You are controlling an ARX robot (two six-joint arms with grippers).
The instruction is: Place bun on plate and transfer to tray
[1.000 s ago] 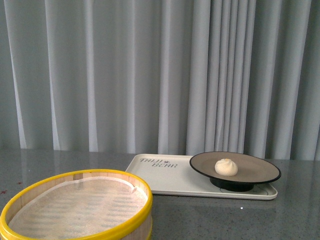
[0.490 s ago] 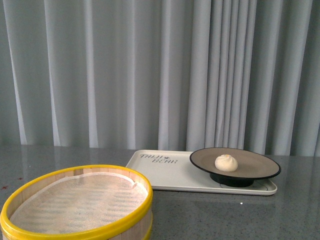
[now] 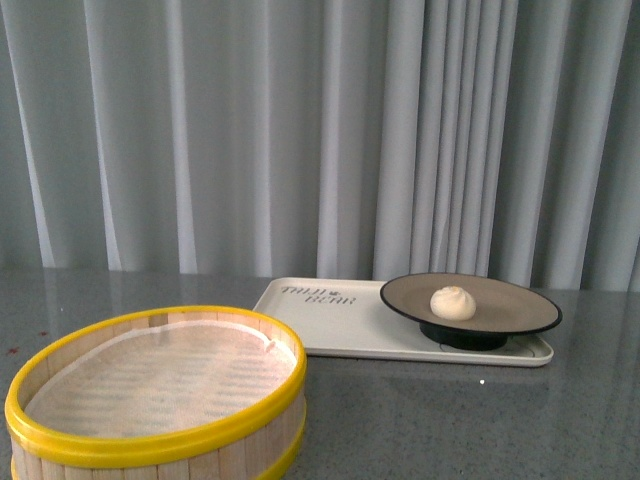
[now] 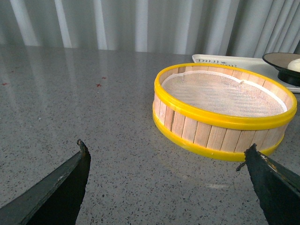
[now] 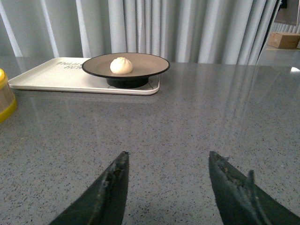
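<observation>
Bun [image 5: 121,65] sat on plate [image 5: 150,63], unmoved on tray [image 5: 42,77], far ahead of right claw [image 5: 166,185]; both claws gaped empty, task looked finished.

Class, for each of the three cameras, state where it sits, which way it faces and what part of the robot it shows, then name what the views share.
Front: on the robot's body, facing the curtain across the steamer, tray, plate and bun; no arm shows.
Left wrist: low over the table, facing the steamer; left claw open, empty.
Right wrist: low over the table, facing tray, plate and bun; right claw open, empty.
Shared: all three show the bun on the plate on the tray.
</observation>
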